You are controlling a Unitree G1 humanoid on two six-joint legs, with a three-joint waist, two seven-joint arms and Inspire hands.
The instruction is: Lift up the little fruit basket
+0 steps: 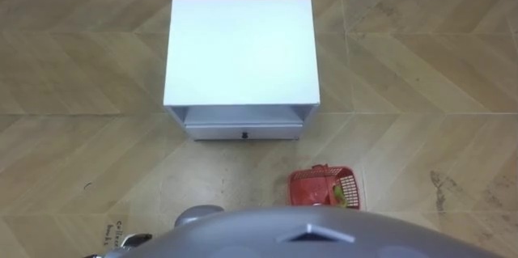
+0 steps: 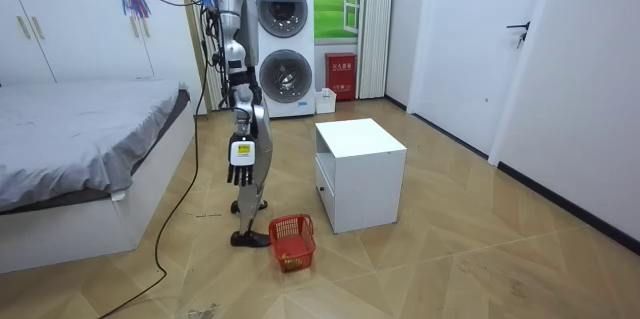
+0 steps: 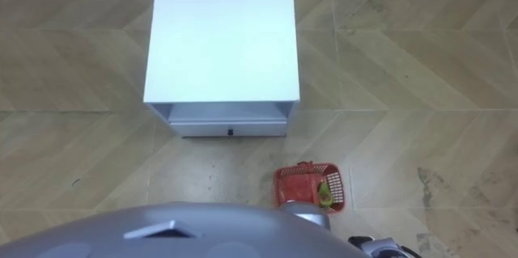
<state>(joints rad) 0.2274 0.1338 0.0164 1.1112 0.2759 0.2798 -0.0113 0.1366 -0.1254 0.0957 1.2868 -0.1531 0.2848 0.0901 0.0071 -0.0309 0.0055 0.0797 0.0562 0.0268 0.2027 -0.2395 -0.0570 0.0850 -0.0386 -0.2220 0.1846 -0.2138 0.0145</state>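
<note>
Room bright, light soft and even. From my head cams: white cabinet top [image 1: 240, 52] nearly washed out, dark shadow in shelf gap [image 1: 243, 114] below, floor [image 1: 73, 145] faint sheen, shadows soft.

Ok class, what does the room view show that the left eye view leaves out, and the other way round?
Room view: a bed, stacked washing machines, a door, and the robot's right hand hanging open at its side. Left eye view: green fruit in the red basket. Both: the white cabinet, with the red basket on the wooden floor beside it.
</note>
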